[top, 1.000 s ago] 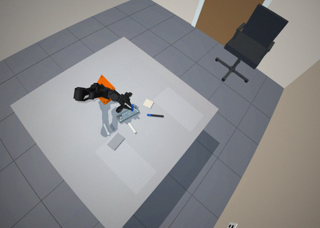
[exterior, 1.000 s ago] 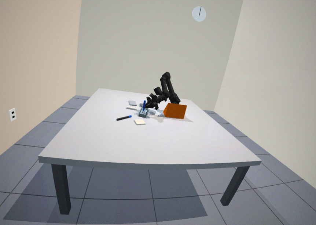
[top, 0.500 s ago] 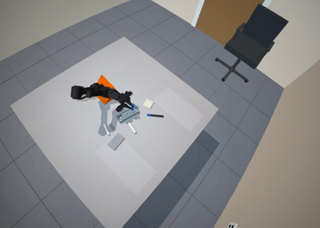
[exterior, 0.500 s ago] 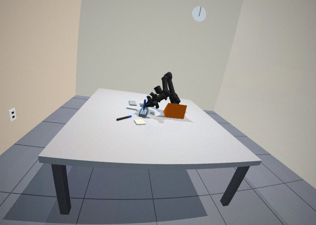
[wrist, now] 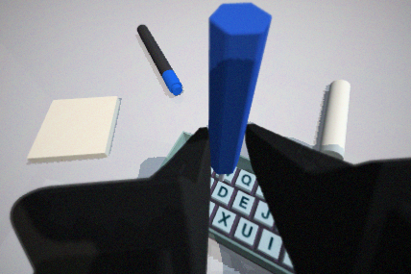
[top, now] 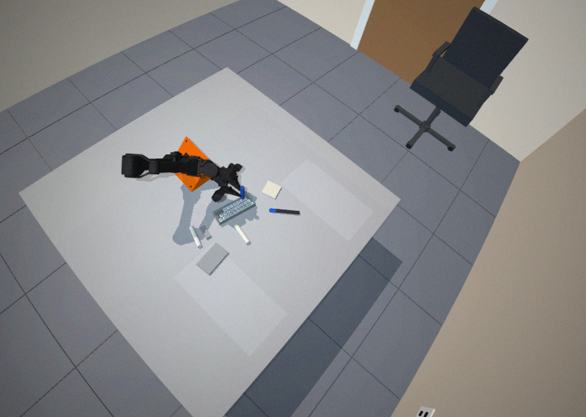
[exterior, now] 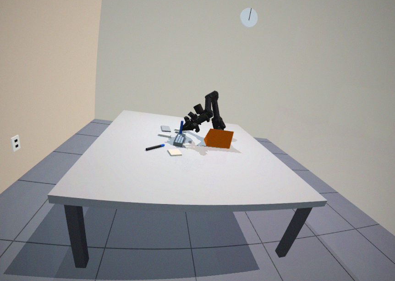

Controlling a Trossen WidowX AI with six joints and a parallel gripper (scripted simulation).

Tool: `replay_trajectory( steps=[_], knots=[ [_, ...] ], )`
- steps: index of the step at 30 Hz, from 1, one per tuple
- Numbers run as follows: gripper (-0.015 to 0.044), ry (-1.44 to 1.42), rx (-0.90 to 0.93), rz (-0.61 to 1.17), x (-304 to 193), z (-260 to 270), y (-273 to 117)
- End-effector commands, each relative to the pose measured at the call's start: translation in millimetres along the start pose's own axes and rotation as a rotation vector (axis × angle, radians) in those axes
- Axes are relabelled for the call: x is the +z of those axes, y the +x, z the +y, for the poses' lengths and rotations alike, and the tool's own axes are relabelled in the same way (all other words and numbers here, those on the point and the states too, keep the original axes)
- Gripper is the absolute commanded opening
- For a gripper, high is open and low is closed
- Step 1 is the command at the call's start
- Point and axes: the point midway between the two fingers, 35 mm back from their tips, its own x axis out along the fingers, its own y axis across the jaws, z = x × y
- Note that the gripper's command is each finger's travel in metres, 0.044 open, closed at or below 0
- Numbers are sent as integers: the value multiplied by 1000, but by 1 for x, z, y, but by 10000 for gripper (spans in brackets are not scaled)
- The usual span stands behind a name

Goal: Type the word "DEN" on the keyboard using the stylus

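In the wrist view, the keyboard (top: 234,209) (exterior: 179,140) (wrist: 244,203) is set at the near side of the desk (top: 146,221) (exterior: 184,179) (wrist: 269,1). The sticky-note pad (top: 271,190) (exterior: 174,152) (wrist: 74,128) is placed left of it, the marker (top: 284,211) (exterior: 154,147) (wrist: 156,54) beyond it, and the chalk stick (top: 243,234) (exterior: 164,134) (wrist: 337,116) at far right.

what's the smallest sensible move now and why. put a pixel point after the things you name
Probably shift the blue stylus (top: 242,192) (exterior: 181,127) (wrist: 235,87) slightly toward the D key (wrist: 222,191), then press: in the wrist view its lower end appears just beyond D, and the pincer (top: 241,195) (exterior: 183,129) (wrist: 226,134) grips it.
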Motion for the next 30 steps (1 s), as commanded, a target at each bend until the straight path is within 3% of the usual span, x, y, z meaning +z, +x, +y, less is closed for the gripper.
replay_trajectory(
  steps=[1, 3, 30],
  knots=[
    [51, -2, 2, 0, -1, 1, 0],
    [0, -2, 0, -1, 0, 0, 0],
    [0, -5, -23, -7, -18, -15, 1]
  ],
)
